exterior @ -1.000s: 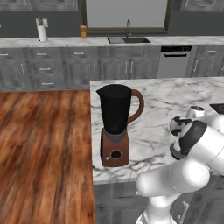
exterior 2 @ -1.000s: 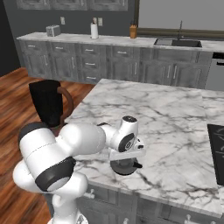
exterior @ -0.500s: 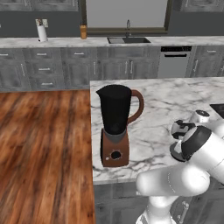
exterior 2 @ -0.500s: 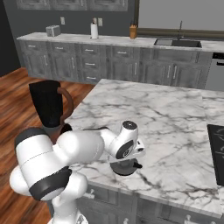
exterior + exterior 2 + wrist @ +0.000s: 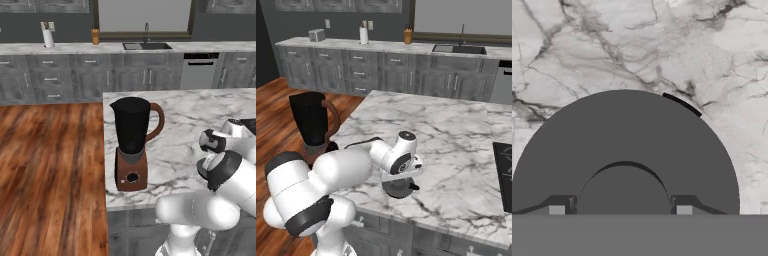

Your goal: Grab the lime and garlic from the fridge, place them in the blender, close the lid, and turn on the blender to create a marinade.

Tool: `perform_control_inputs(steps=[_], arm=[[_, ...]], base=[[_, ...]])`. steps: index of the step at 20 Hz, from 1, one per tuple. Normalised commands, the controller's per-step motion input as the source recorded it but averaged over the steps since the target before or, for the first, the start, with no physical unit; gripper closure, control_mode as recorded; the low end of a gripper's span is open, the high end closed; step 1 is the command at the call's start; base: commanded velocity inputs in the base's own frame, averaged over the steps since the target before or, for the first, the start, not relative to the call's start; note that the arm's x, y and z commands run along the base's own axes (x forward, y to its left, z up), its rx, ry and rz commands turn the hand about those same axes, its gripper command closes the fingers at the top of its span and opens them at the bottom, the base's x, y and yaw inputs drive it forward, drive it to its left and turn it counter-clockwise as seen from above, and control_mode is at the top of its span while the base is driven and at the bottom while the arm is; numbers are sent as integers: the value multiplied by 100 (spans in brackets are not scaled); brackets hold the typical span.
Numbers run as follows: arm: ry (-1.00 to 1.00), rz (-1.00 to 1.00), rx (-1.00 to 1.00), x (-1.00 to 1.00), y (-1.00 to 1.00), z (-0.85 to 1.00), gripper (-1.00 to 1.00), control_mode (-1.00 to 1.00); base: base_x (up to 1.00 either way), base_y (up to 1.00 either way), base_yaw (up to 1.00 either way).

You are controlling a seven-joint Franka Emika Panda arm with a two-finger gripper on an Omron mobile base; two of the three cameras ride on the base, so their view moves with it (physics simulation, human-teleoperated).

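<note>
The lid [image 5: 622, 130], a round dark grey cap, is held flat just above the marble island [image 5: 456, 130] near its front edge. My gripper [image 5: 620, 210] points straight down on it, its fingertips [image 5: 684, 210] pressed against both sides of the lid's raised knob [image 5: 623, 190]. From the right base view, the gripper [image 5: 401, 177] stands on top of the lid [image 5: 406, 190]. The blender [image 5: 131, 135], a black jar on a reddish-brown base, stands uncovered at the island's left front corner, also seen as the blender [image 5: 311, 120]. The lime, the garlic and the fridge are out of view.
A black cooktop [image 5: 503, 170] sits at the island's right end. Wooden floor [image 5: 50, 165] lies left of the island. Along the back wall runs a grey counter with a sink [image 5: 146, 46] and a paper towel roll [image 5: 48, 37].
The jaws narrowed onto the lid's knob and have held there since. The hand rose slightly with the lid. The blender has not moved.
</note>
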Motion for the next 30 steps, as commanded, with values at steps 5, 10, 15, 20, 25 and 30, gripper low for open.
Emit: perform_control_inputs(steps=[5,10,15,20,25,30], arm=[[-18,2,-2,-50,1,100,100,-100],[-12,0,-2,-30,23,100,100,-100],[-4,0,-4,-31,38,100,100,-100],[0,0,-3,-22,43,100,100,-100],[0,0,-1,-8,53,100,100,-100],[0,0,0,-12,40,88,100,-100]], base=[[0,0,0],[0,0,0],[0,0,0],[0,0,0],[0,0,0],[0,0,0]])
